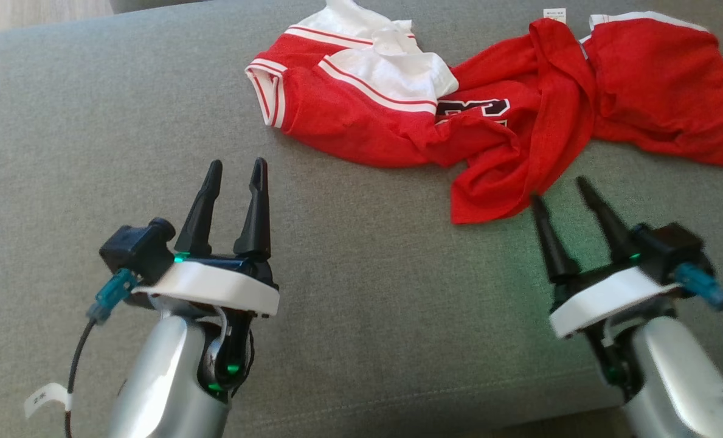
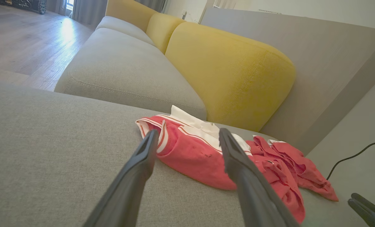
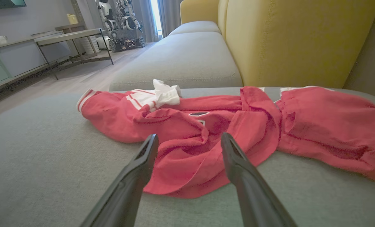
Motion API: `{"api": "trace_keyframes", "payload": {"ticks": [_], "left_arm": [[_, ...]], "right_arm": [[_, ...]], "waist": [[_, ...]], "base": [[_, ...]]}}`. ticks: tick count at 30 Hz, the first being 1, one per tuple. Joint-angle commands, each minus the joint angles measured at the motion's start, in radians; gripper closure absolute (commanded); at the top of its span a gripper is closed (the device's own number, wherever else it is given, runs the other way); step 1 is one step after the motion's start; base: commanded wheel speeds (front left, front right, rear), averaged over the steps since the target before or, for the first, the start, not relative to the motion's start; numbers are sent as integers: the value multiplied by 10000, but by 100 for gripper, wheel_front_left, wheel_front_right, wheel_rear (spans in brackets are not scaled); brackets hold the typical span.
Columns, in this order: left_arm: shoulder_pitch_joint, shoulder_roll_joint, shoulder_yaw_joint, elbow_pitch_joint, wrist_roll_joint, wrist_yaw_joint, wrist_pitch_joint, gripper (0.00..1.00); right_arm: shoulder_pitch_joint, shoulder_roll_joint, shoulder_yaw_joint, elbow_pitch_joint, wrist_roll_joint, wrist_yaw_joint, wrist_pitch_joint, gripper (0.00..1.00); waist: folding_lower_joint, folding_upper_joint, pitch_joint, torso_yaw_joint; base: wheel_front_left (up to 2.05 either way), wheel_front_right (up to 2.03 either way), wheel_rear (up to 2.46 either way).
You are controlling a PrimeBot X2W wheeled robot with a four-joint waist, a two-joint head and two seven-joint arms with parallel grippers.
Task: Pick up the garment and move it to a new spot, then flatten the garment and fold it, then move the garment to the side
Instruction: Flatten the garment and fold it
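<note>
- Left gripper (image 1: 237, 164) here, hanging over the grey cushion (image 1: 93, 121) at seven o'clock of the head view. My two fingers are spread wide, with nothing between them and nothing held.
- Right gripper (image 1: 559, 190) is over at four o'clock of that view. Its fingers are wide apart as well, and empty.
- The garment (image 1: 349, 121), red with white panels and striped trim, lies crumpled on the cushion. It runs from eleven o'clock round to two o'clock in the head view.
- From my left fingertips it sits at one o'clock, well apart, with bare cushion between us.
- From my right fingertips the nearest red flap is at eleven o'clock. My inner tip is just beside its hem; I cannot tell if it touches.
- A striped cuff (image 1: 270, 91) marks the garment's nine o'clock end, and dark lettering shows half folded in the middle. A white label (image 1: 554, 13) sticks out at the twelve o'clock edge.
- Through my left wrist view, the yellow backrest (image 2: 228, 75) rises at twelve o'clock behind the garment. There is wooden floor (image 2: 23, 41) at ten o'clock and a dark cable (image 2: 354, 156) at three o'clock.
- Through my right wrist view, red cloth spreads across beyond both fingers. A table (image 3: 73, 36) stands off at ten o'clock.
</note>
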Motion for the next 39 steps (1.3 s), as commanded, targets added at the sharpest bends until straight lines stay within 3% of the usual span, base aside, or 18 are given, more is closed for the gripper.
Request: {"api": "trace_keyframes", "payload": {"ticks": [1,9,17,27,36,37,38,39], "left_arm": [[-290,112,205,-255,96,-58,-51,0],[-293,112,49,-190,-44,-71,-51,0],[-296,112,-93,-164,-187,-13,-51,0],[-179,112,-79,-244,-264,24,-51,0],[-273,112,-49,-475,-273,3,-51,0],[-285,112,-68,-470,-280,3,-51,0],[-294,112,-83,-462,-284,2,-51,0],[-304,112,-90,-452,-284,2,-51,0]], "right_arm": [[-77,113,332,-459,-130,-7,34,0],[-109,265,1066,-292,-200,-7,526,0],[-785,284,1712,1304,-259,-7,1089,0],[-1232,739,806,2696,-1216,-7,1144,0],[-1506,1091,289,3274,-1784,-7,1340,0],[-1523,1115,279,3356,-1802,-7,1382,38],[-1543,1132,281,3424,-1819,-7,1396,96],[-1560,1142,309,3483,-1834,-7,1393,100]], "waist": [[0,0,34,-22],[0,0,101,336],[0,0,279,1048],[0,0,379,1601],[0,0,617,1526],[0,0,631,1514],[0,0,641,1499],[0,0,647,1481]], "base": [[0,0,0],[0,0,0],[0,0,0],[0,0,0],[0,0,0],[0,0,0],[0,0,0],[0,0,0]]}}
